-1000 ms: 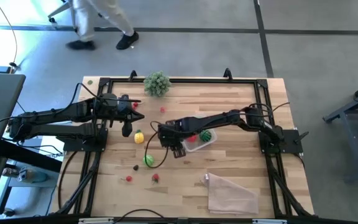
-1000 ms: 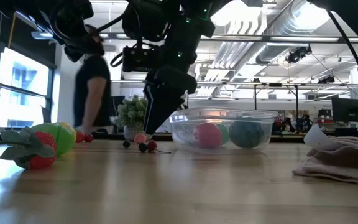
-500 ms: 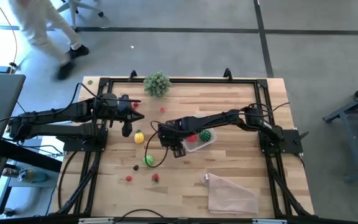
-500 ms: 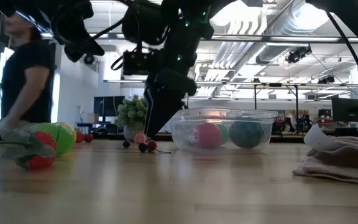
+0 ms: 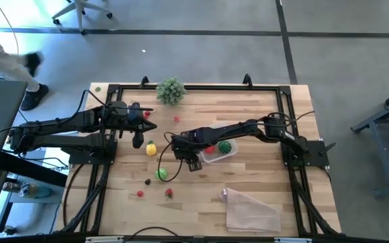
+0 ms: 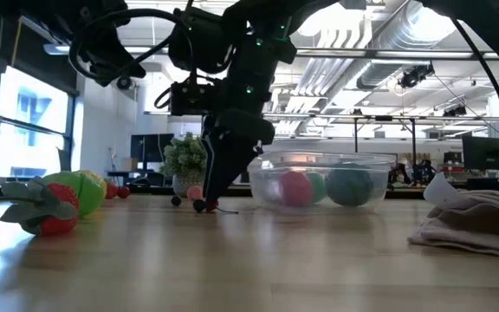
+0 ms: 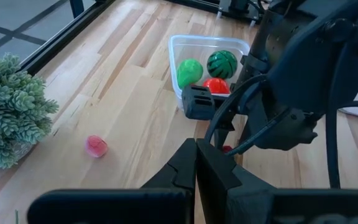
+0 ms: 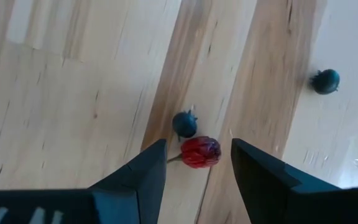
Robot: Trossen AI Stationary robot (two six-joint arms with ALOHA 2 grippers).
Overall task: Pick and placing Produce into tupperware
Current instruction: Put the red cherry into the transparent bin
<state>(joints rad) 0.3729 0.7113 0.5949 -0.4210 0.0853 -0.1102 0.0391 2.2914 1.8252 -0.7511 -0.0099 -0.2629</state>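
Three fruits already sit in the tub (image 5: 223, 152) mid-table. Just beside it, the right gripper (image 8: 197, 163) hangs low, fingers spread around a red berry (image 8: 200, 152): likely light, hard and prone to roll, best pinched across its body. Only the right wrist view shows that. The left gripper (image 7: 196, 163) waits pinched closed, empty.

Right gripper (image 8: 193, 163) points down, jaws parted; left gripper (image 7: 196, 163) waits, jaws closed.
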